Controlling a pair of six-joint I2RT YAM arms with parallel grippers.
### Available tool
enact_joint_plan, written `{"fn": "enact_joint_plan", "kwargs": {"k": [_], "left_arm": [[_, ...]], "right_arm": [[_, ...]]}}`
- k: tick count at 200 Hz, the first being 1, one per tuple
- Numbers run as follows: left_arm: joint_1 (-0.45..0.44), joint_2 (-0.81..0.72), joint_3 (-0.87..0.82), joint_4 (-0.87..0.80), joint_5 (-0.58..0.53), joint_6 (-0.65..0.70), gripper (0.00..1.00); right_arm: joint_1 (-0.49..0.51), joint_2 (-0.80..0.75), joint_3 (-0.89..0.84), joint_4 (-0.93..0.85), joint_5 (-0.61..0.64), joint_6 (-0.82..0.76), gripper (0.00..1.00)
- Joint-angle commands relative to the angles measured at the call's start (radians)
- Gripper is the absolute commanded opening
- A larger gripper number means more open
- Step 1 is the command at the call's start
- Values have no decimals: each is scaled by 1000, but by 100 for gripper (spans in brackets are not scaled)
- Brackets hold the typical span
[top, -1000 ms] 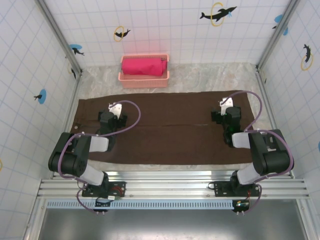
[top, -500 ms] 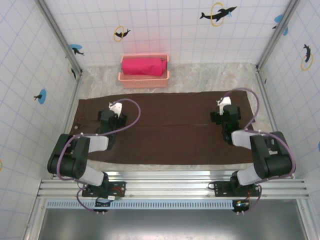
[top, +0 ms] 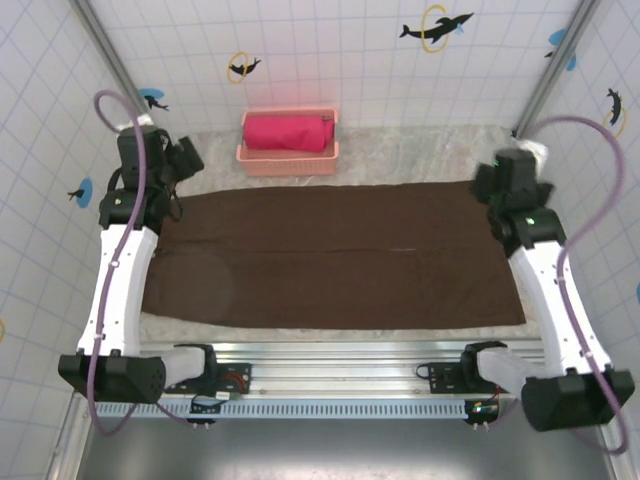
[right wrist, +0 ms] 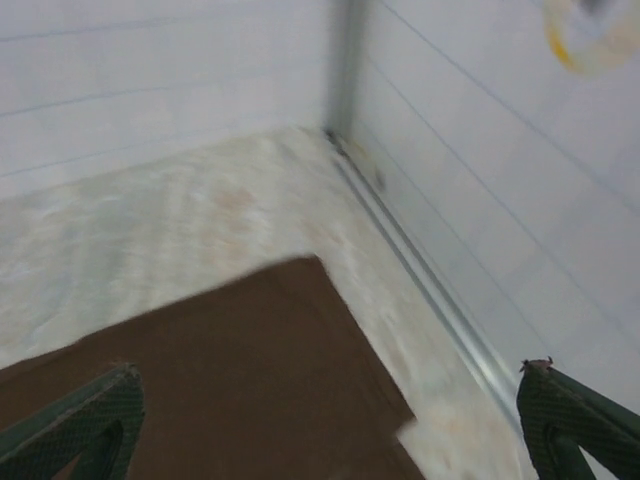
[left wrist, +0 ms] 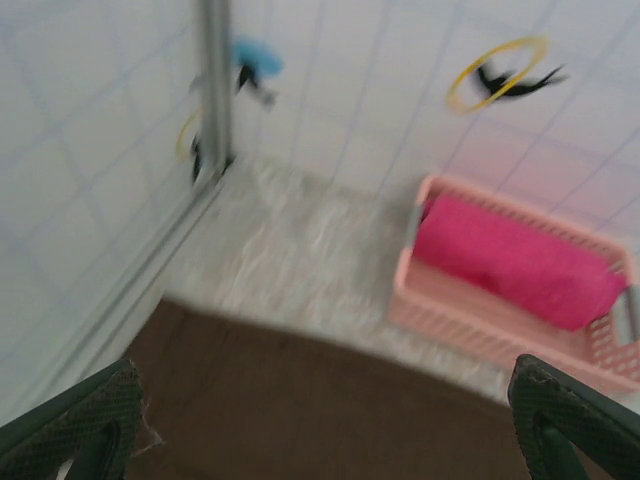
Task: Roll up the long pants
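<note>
Top view: long pants (top: 330, 255) lie flat across the marble-look table (top: 420, 150). Dk brown soft fabric, wide rectangle, centre seam running L-R. Left arm (top: 125, 270) and right arm (top: 545, 270) reach over the pants' far corners. Pink plastic basket (top: 288, 162) sits just past the far edge w/ a bright pink rolled cloth (top: 288, 132) inside.

Left wrist view (blurry): left gripper (left wrist: 320, 430) spread wide, nothing held. Dk cross-hatched fingers (left wrist: 85, 415) at both lower corners; pants' far-left corner below, basket to the right.

Right wrist view: right gripper (right wrist: 320, 430) also spread wide, empty, same hatched pads. Pants' far-right corner lies flat on the stone-pattern top, near a metal rail (right wrist: 420, 270) along the tiled wall.
</note>
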Motion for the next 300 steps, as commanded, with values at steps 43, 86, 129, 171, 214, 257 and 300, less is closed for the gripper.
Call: {"fn": "enact_joint_plan", "kwargs": {"k": [43,86,129,171,214,257,300], "left_arm": [[275,-191,-445,-313,255,-349,92],[388,-296,-662,-277,321,-435,89],[404,-283,-640,-342,259,-405,88],[429,-274,-631,-343,263,-408,88],[441,-257,-641,-317,264,-409,86],[444,-217,-636,-294,257,-402,85],[445,-183,-616,-285,235,-382,85]], "right_arm": [[-205,-243,-471,-258,-78,458,99],[-372,-401,-645,-308,-190,507,91],[-383,-424,-718,-309,-212,521,83],[-405,-420,-783,-231,-244,521,79],[-435,-360,-773,-183,-240,489,78],[-467,-289,-753,-131,-227,453,75],[-486,-212,-732,-82,-212,421,70]]}}
